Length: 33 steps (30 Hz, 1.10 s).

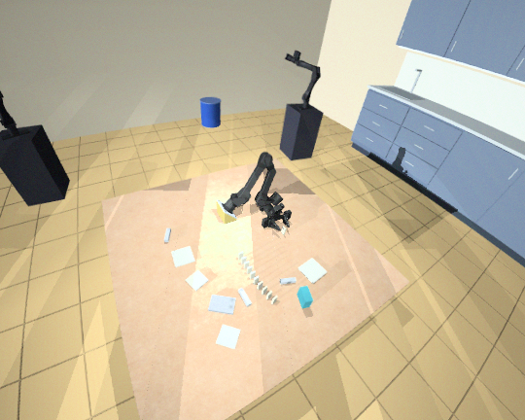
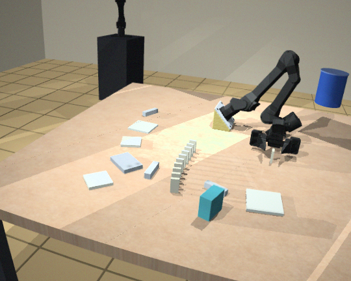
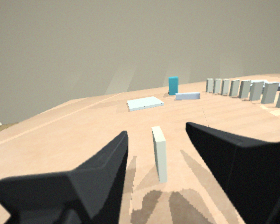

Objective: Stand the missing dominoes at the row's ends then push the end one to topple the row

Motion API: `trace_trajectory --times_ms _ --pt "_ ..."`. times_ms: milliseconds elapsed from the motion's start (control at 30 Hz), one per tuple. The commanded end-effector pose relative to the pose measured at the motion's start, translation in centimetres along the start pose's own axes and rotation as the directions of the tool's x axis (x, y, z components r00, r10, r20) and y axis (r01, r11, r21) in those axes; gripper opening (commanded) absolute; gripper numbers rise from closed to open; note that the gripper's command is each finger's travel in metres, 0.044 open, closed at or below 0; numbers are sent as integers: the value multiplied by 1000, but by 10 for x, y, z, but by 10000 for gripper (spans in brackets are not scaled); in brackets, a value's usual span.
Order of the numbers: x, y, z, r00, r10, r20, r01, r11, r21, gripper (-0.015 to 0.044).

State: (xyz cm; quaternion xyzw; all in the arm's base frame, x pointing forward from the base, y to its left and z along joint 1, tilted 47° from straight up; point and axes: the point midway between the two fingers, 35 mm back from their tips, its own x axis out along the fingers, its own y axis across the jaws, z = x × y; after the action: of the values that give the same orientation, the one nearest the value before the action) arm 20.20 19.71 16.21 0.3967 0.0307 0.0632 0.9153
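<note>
A row of several pale dominoes (image 1: 257, 279) (image 2: 183, 159) (image 3: 243, 89) stands in the middle of the wooden table (image 1: 143, 311) (image 2: 86, 224). One more pale domino (image 3: 159, 152) (image 2: 271, 157) (image 1: 284, 232) stands upright by itself, far from the row, on the arm's side of the table. My gripper (image 3: 156, 130) (image 2: 274, 146) (image 1: 277, 225) is open and low over the table. Its fingers stand either side of this lone domino with a gap on each side, not touching it.
A teal block (image 1: 304, 297) (image 2: 211, 203) (image 3: 173, 85) and a lying domino (image 1: 288, 280) (image 3: 187, 95) are near the row's near end. Flat white tiles (image 2: 264, 201) (image 1: 312, 269) (image 3: 145, 103), more lying dominoes (image 2: 151, 170) (image 2: 149, 112) and a yellow wedge (image 2: 221, 121) (image 1: 226, 212) are scattered about.
</note>
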Motion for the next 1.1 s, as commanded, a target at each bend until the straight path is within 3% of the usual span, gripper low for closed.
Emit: trace_trajectory --times_ms 0,67,500,700,933,1067 --pt "0 -1 0 1000 -3 3 3 1000 3 388" --pt "0 -1 1 1000 -3 3 3 1000 3 440" --pt "3 1 51 1000 -6 2 6 1000 -22 440" --pt "41 -5 66 994 -107 -17 96 938 -334 440" --pt "89 -37 101 949 -304 -88 152 682 -715 440" --pt "100 -56 113 915 -382 -127 126 571 -811 440"
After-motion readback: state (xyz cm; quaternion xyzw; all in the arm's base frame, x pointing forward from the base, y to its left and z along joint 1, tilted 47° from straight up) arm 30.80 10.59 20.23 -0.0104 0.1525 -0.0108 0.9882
